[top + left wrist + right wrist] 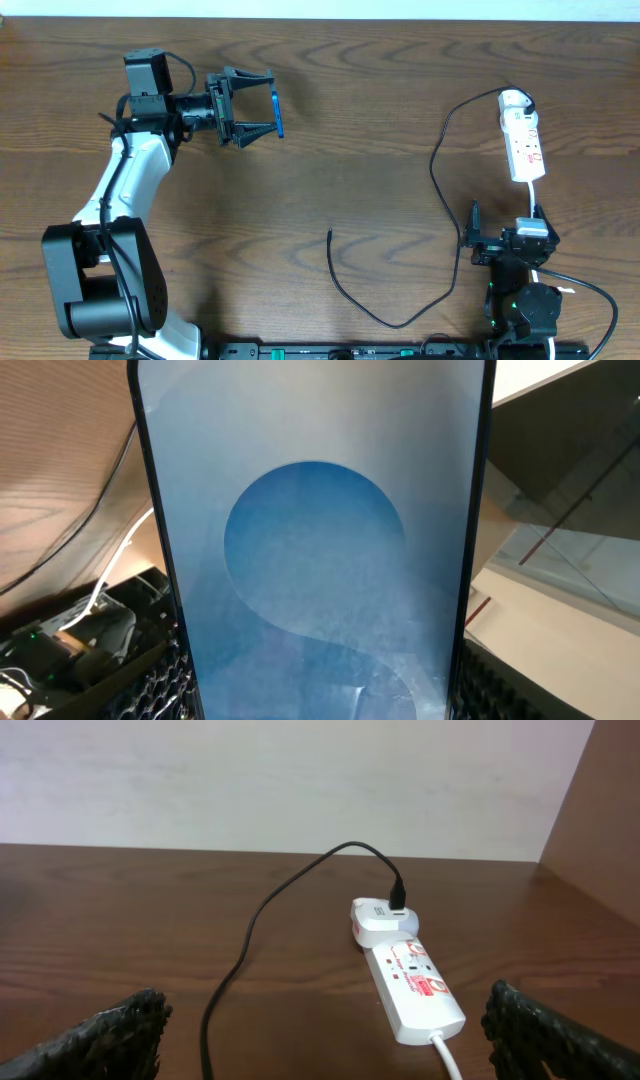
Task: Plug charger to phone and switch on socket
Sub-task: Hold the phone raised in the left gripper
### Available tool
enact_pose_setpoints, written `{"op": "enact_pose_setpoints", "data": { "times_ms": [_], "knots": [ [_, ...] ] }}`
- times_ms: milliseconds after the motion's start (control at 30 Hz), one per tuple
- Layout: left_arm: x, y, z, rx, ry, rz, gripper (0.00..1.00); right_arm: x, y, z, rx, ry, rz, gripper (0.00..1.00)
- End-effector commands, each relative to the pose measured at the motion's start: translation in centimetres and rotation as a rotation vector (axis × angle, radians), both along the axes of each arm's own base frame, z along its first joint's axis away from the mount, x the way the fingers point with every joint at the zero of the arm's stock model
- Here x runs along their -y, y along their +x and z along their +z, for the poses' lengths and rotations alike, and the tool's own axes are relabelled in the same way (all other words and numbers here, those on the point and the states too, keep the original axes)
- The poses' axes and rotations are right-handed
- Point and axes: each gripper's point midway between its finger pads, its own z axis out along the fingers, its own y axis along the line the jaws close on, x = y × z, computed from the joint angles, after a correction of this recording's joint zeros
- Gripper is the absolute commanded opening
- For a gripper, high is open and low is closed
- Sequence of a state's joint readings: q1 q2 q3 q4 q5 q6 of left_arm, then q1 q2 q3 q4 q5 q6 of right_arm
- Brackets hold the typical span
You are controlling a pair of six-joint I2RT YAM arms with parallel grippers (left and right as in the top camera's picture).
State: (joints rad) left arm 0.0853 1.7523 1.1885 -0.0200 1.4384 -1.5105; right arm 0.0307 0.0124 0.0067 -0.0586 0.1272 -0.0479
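Observation:
My left gripper point(258, 108) is shut on the phone point(277, 112) and holds it on edge above the table at the back left. In the left wrist view the phone's blue screen point(315, 540) fills the space between the two pads. The white socket point(524, 145) lies at the right, with the charger's plug in the adapter at its far end point(380, 915). The black charger cable point(437, 185) loops down toward the front edge, and its free tip point(330, 233) rests mid-table. My right gripper point(505, 215) is open just in front of the socket point(412, 982), nothing between its fingers.
The socket's white cord point(447, 1055) runs back toward the right arm's base point(530, 300). The charger cable point(262, 910) lies left of the right gripper. A wall edges the table's far side.

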Motion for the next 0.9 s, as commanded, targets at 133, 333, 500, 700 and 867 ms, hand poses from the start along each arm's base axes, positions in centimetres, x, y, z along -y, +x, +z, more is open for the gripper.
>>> {"op": "enact_pose_setpoints", "data": {
  "times_ms": [133,333,500,700,867],
  "knots": [
    [-0.10,-0.45,1.86,0.090,-0.008,-0.026,0.07,-0.20,-0.02,0.01,0.002,-0.001,0.008,0.99],
    [-0.10,-0.45,1.86,0.092,-0.007,-0.026,0.07,-0.20,-0.01,-0.02,0.001,-0.002,0.008,0.99],
    [-0.10,-0.44,1.86,0.110,-0.003,-0.028,0.07,-0.20,-0.02,0.00,0.001,-0.001,0.008,0.99],
    [-0.10,-0.44,1.86,0.110,-0.003,-0.028,0.07,-0.20,-0.02,0.01,0.002,-0.001,0.008,0.99],
    [-0.11,-0.39,1.81,0.122,0.003,-0.026,0.07,-0.20,-0.02,0.00,0.001,-0.001,0.008,0.99]
  ]
}}
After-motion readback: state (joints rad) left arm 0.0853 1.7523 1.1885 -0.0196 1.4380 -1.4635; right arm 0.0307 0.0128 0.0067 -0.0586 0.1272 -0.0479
